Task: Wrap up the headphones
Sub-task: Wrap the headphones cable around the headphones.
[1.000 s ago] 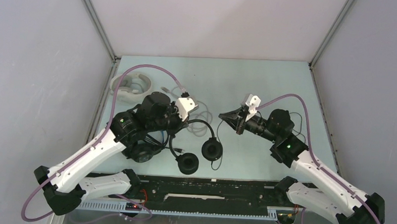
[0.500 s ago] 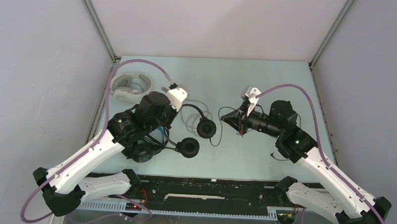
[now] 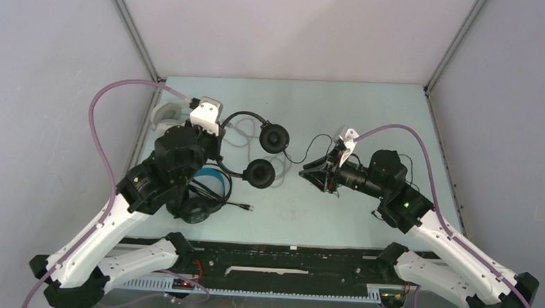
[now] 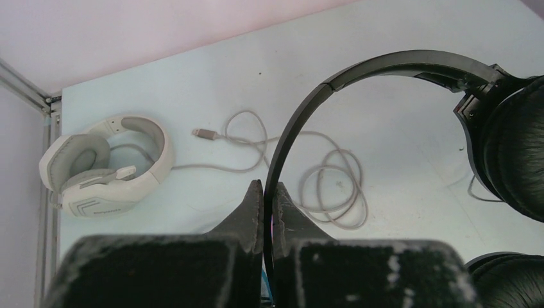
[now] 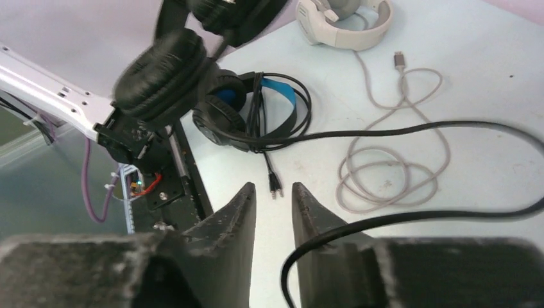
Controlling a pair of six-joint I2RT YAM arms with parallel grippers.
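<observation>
Since a second ago the left arm (image 3: 125, 210) has swung back toward the far left of the pale bench (image 3: 369, 109), carrying the small black on-ear headphones (image 3: 273, 137) with it, and the right tool (image 5: 274, 187) has parted its fingers a little. White over-ear headphones (image 4: 102, 170) lie in the far left corner, their grey cable (image 4: 333, 192) looped loosely across the bench beside them. Black headphones with the blue headband (image 5: 256, 112) lie at the near left, close to the left arm. The left tool (image 4: 266, 187) is clamped tight on the thin headband of the small black pair, whose two earcups sit near the middle of the bench. The right tool's narrow gap holds nothing; the small pair's black cord (image 5: 417, 131) crosses one of its fingers.
</observation>
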